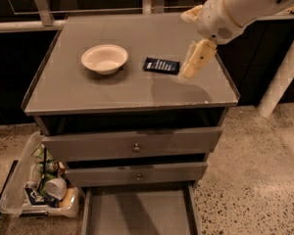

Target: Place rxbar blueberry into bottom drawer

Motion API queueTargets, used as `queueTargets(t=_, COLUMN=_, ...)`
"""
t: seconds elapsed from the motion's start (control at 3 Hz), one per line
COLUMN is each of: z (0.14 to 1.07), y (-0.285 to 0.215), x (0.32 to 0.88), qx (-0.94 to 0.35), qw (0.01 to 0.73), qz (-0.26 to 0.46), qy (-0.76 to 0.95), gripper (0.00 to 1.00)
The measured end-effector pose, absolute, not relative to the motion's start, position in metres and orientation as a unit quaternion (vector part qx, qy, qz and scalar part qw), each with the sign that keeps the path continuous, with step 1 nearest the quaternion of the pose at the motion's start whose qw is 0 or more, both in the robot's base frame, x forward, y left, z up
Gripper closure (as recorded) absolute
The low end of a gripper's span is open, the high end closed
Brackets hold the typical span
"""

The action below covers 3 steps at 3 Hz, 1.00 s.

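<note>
The rxbar blueberry [161, 65], a flat dark navy bar with pale lettering, lies on the grey cabinet top [112, 94], right of the white bowl [104, 58]. My gripper [190, 71] hangs from the white arm at the upper right, its cream fingers pointing down to the left, just right of the bar and well above the top. It holds nothing. The bottom drawer [137, 214] is pulled out at the foot of the cabinet, its flat grey floor bare.
Two knobbed drawer fronts [134, 146] sit above the open drawer. A clear plastic bin of clutter [41, 187] stands on the speckled floor at the lower left. A white post [281, 77] stands at the right. A rail runs behind the cabinet.
</note>
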<state>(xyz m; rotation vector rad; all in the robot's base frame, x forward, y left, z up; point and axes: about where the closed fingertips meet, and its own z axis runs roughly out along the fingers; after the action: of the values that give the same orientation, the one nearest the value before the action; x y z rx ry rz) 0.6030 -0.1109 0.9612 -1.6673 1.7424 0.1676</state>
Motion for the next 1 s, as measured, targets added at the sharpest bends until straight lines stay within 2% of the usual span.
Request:
queueTargets(t=0.33, z=0.939, y=-0.097, x=0.637, qx=-0.640, qw=0.359, qz=0.087, qy=0.674, gripper=0.00)
queueTargets(t=1.0, z=0.898, y=-0.102, x=0.687, qx=-0.598, qw=0.360, qz=0.127, qy=0.704, gripper=0.00)
